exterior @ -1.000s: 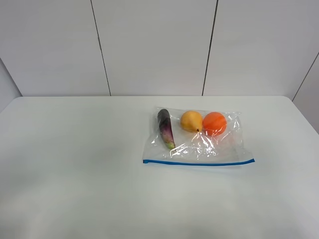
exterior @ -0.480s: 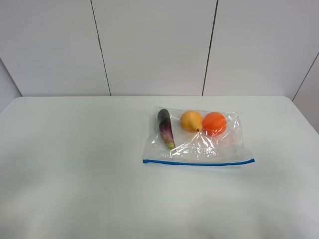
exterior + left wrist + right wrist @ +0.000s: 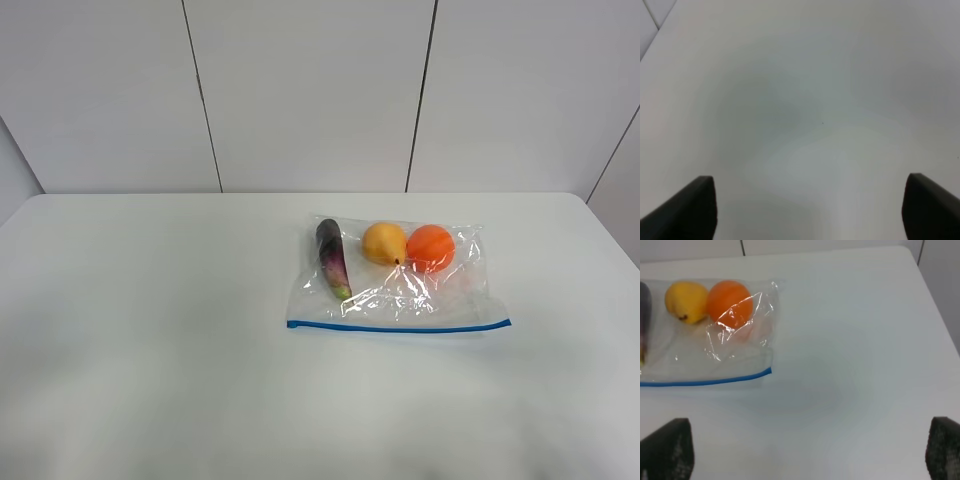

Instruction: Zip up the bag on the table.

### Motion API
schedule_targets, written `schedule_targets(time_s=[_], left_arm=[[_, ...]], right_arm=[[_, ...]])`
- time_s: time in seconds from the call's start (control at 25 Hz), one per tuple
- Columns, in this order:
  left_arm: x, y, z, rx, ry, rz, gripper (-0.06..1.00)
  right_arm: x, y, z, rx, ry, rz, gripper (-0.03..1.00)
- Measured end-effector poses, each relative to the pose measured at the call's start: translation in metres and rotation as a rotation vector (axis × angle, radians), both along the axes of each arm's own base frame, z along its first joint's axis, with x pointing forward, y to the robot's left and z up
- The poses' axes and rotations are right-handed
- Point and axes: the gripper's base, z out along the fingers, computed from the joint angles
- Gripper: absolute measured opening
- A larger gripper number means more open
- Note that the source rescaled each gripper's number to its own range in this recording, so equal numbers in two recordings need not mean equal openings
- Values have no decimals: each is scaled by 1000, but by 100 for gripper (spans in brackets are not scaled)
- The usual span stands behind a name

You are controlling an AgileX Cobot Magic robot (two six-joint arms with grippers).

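Observation:
The clear plastic bag (image 3: 400, 295) lies flat on the white table (image 3: 150, 300), right of the middle. Its blue zipper strip (image 3: 400, 326) runs along the near edge. Inside are a purple eggplant (image 3: 331, 256), a yellow pear (image 3: 384, 243) and an orange (image 3: 430, 247). Neither arm shows in the exterior high view. My left gripper (image 3: 810, 210) is open and empty over bare table. My right gripper (image 3: 805, 450) is open and empty, on the near side of the bag (image 3: 715, 350), whose zipper strip (image 3: 705, 381) ends just beyond it.
A grey panelled wall (image 3: 310, 90) stands behind the table's far edge. The table's right edge (image 3: 935, 300) shows in the right wrist view.

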Motion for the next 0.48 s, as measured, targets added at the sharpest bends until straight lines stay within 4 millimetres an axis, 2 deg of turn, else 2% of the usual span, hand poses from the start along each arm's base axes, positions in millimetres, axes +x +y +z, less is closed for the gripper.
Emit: schedule_targets(time_s=[0.48], left_arm=[[0,0,0,0,0,0,100]], right_arm=[[1,0,0,-20,-2,10,100]])
